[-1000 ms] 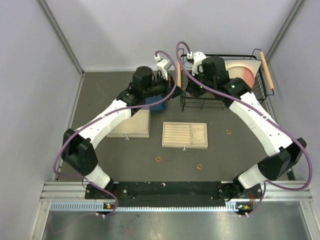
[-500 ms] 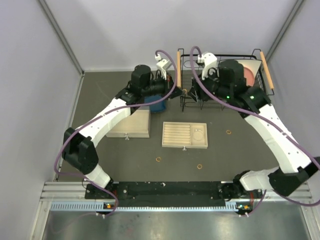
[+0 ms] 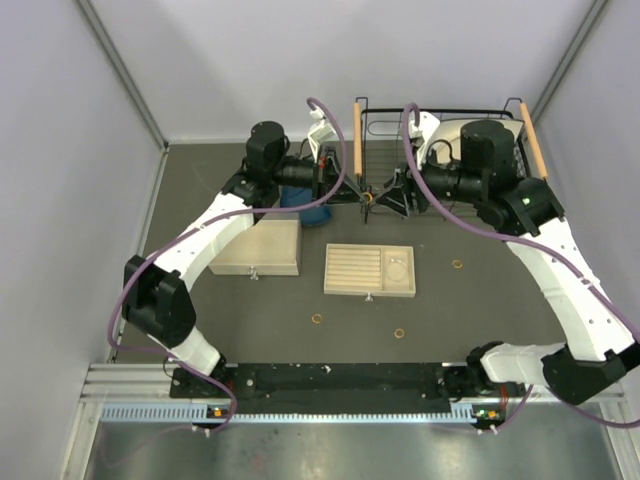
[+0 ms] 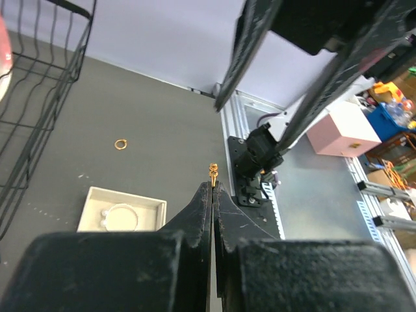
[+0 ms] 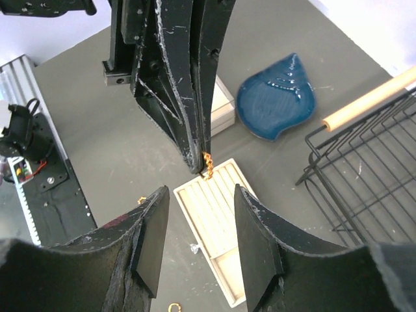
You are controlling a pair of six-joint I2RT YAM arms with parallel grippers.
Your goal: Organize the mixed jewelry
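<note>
My left gripper (image 3: 360,196) is held up in the air over the back of the table, shut on a tiny twisted gold piece (image 3: 368,198). The piece sticks out of the closed tips in the left wrist view (image 4: 212,171) and the right wrist view (image 5: 208,165). My right gripper (image 3: 388,197) faces it, open and empty, its tips (image 5: 201,240) just short of the piece. A thin silver hoop (image 3: 398,268) lies in the small compartment of the pale slotted tray (image 3: 345,288). Gold rings lie on the table right of the tray (image 3: 457,264) and in front of it (image 3: 317,319), (image 3: 399,332).
A blue dish (image 3: 313,208) lies under the left wrist. A closed wooden box (image 3: 258,248) sits left of the tray. A black wire basket (image 3: 500,130) with wooden handles and a pink plate stands at the back right, close behind the right gripper.
The right arm swung out from the basket and turned left to face the left gripper. The left gripper turned right and rose, bringing the gold piece between the two.
</note>
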